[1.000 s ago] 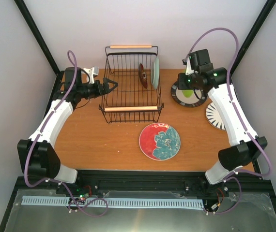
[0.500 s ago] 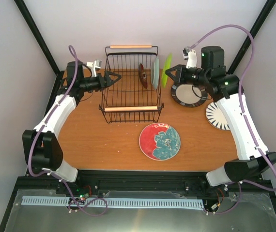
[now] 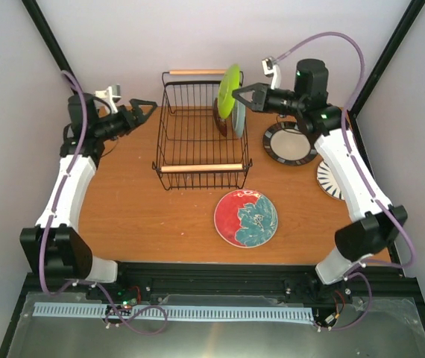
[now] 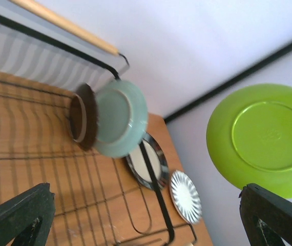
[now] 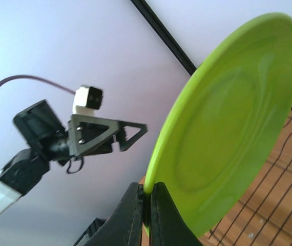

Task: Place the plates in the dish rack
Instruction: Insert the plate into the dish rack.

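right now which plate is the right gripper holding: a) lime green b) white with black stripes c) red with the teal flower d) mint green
A: the right gripper is shut on the rim of the lime green plate, held on edge near the dish rack, while the red plate lies flat on the table.

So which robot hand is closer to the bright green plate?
Right. The right gripper pinches the rim of the lime green plate above the dish rack; the left gripper hangs open beyond the rack's other side.
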